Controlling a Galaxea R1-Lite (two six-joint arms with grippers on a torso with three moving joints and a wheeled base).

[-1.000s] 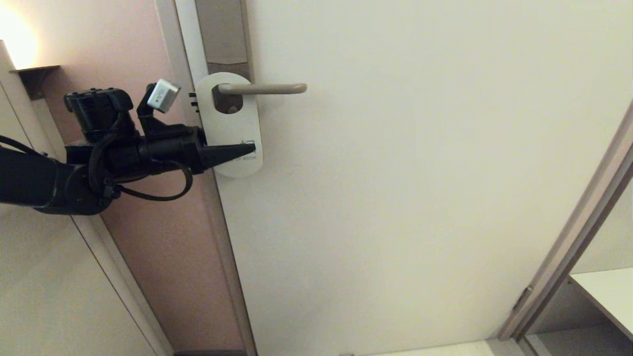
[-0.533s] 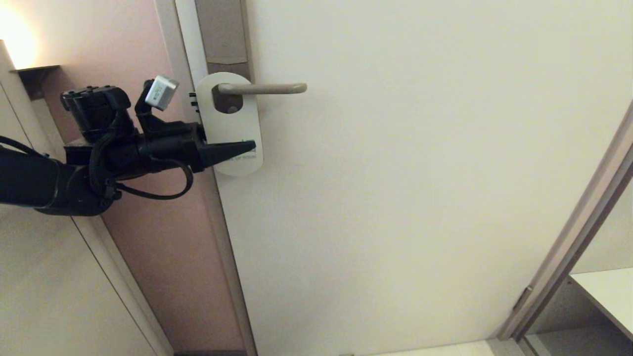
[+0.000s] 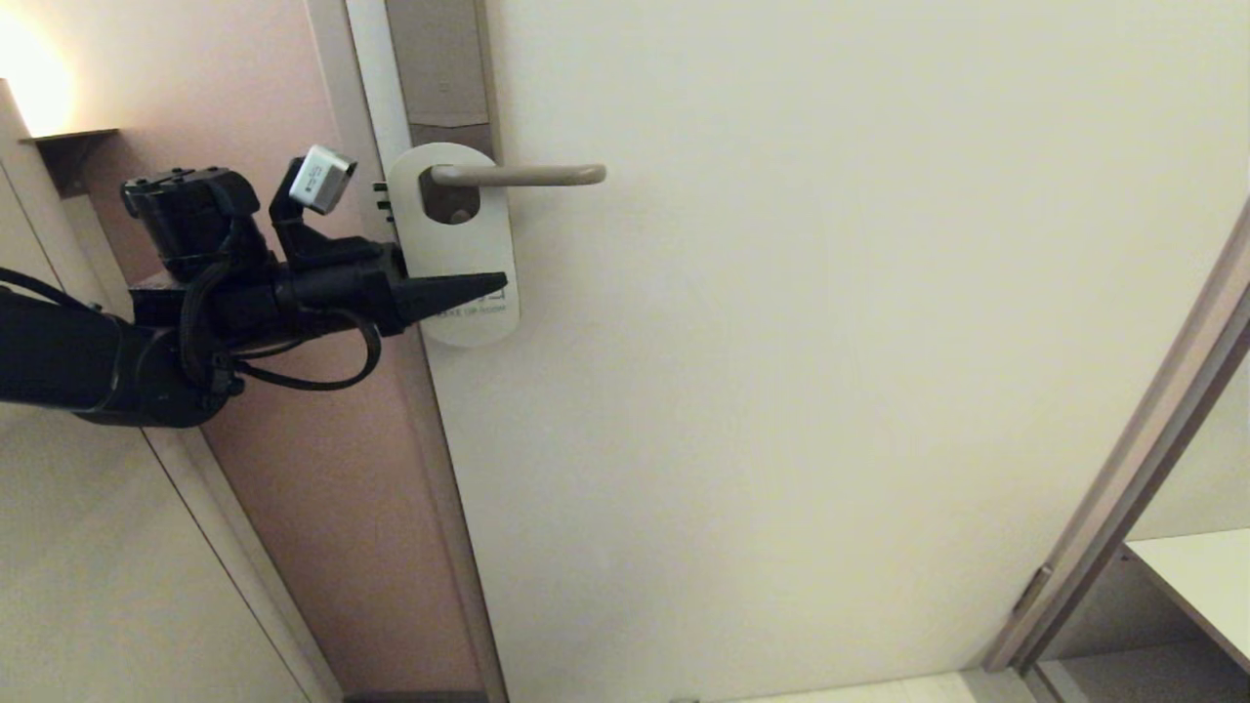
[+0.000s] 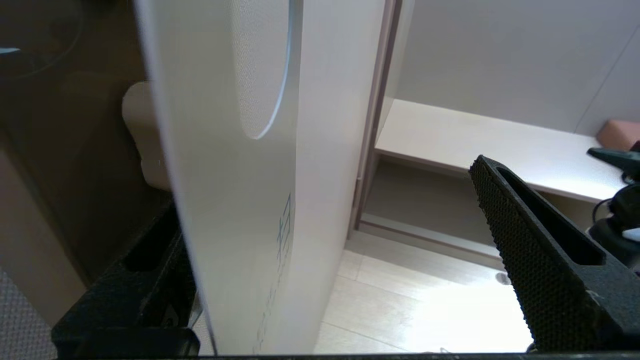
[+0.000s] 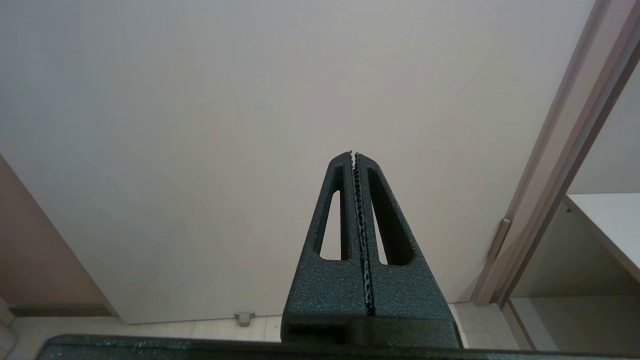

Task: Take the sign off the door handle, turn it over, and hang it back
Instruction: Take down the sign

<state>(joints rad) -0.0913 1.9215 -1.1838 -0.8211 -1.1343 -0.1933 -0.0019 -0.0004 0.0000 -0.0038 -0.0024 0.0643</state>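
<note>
The sign (image 3: 449, 249) hangs by its oval hole from the door handle (image 3: 527, 176), white face out, with teal print near its lower end. My left gripper (image 3: 488, 288) is open and reaches in from the door's edge side across the sign's lower part. One finger lies in front of the sign and the other is hidden behind it. In the left wrist view the sign (image 4: 235, 200) stands edge-on close to one finger, with a wide gap to the other finger (image 4: 530, 250). My right gripper (image 5: 354, 154) is shut on nothing, low before the door and outside the head view.
The pale door (image 3: 830, 342) fills most of the head view. A tall brown-grey backplate (image 3: 439, 59) rises above the handle. A pink wall (image 3: 322, 469) lies left of the door edge. A door frame (image 3: 1123, 488) and a white shelf (image 3: 1201, 576) are at the right.
My left gripper has risen slightly along the sign, and more of the teal print now shows below its front finger. The sign and handle have not moved.
</note>
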